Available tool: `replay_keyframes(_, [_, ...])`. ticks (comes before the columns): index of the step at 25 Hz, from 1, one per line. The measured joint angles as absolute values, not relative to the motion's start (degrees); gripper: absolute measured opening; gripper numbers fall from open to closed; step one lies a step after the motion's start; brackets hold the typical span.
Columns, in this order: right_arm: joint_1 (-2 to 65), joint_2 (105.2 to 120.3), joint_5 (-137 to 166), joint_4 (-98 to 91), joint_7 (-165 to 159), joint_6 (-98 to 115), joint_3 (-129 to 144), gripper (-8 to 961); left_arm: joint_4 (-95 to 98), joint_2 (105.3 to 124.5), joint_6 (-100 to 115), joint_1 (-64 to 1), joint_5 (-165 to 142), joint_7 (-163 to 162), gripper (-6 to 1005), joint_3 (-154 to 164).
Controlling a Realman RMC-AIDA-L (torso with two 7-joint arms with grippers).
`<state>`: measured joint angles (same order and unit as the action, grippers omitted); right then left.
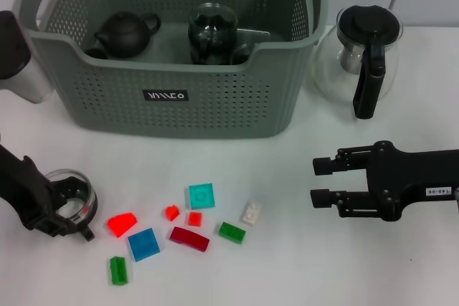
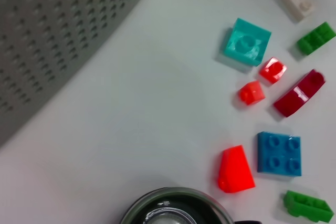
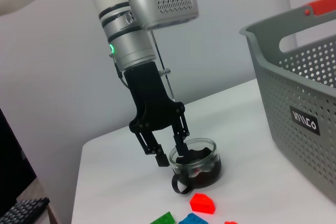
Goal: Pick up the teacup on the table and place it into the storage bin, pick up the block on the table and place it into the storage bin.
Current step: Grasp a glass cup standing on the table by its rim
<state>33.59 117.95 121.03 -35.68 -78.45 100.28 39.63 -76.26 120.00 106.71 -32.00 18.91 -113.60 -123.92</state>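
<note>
My left gripper (image 1: 72, 213) straddles the rim of the glass teacup (image 1: 69, 193) at eight o'clock on the table, fingers parted, ready to lift it toward the storage bin (image 1: 172, 98) at twelve. My right gripper (image 1: 320, 181) waits spread at three, blocks (image 1: 143, 244) between us.

My work surface is a plain white table (image 1: 287, 277), evenly lit, with only soft shadows on it. Behind it stands a pale grey wall (image 3: 226, 51), seen from my right wrist; one table edge shows there, and past it a dark strip and the corner of a black keyboard (image 3: 23, 209) lower down.
</note>
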Motion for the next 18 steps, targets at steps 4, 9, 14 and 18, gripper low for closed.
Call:
replay_keyframes(4, [33.59,117.95,121.02,-35.68,-78.46,100.28,39.63,592,-76.28,120.47,105.91,-32.33,17.25,-113.62,454,-123.14])
replay_keyframes(9, [33.57,117.95,121.01,-35.68,-78.48,100.28,39.64,592,-76.30,121.90,103.89,-32.46,13.69,-113.59,448,-121.53])
replay_keyframes(14, [33.52,117.95,121.02,-35.68,-78.49,100.28,39.63,592,-76.39,122.91,102.33,-32.68,11.43,-113.62,441,-120.00])
replay_keyframes(18, [33.38,117.95,121.03,-35.68,-78.49,100.30,39.64,592,-76.69,123.85,101.42,-32.89,9.05,-113.65,435,-118.77])
